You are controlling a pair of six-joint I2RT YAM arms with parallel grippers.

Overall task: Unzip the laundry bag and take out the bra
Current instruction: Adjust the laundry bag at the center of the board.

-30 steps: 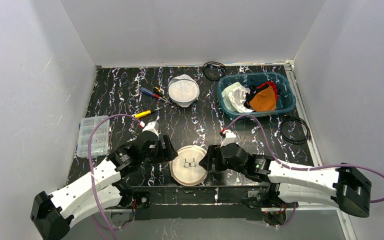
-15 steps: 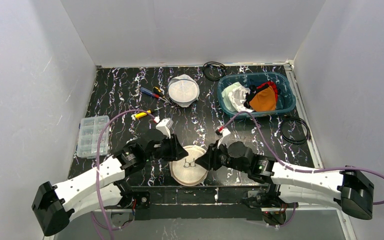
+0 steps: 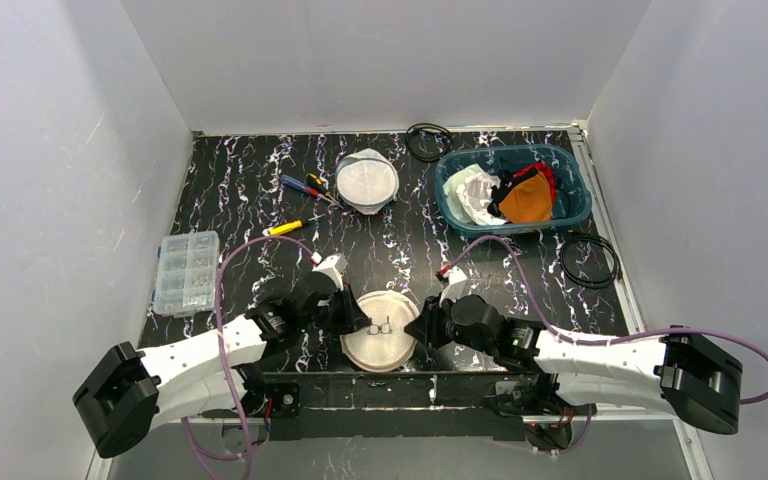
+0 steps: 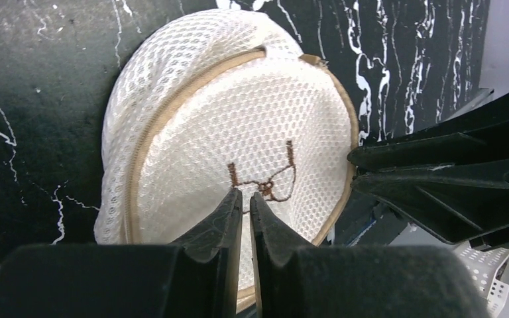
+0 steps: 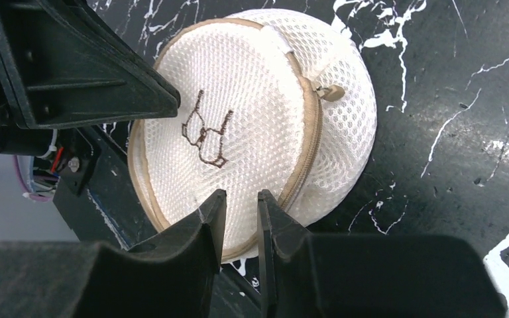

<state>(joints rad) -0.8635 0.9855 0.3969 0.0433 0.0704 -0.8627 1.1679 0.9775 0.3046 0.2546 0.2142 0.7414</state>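
We see the left gripper has moved inward, both grippers pinching the zipped laundry bag; the basket holds clothes.

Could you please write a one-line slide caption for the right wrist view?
Right fingers pinching the rim of the zipped mesh bag, zipper pull untouched.

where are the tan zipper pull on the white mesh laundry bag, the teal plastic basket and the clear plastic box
tan zipper pull (image 5: 333, 91), right wrist view, its tab
teal plastic basket (image 3: 508, 150), top view, far rim
clear plastic box (image 3: 186, 272), top view, lid centre
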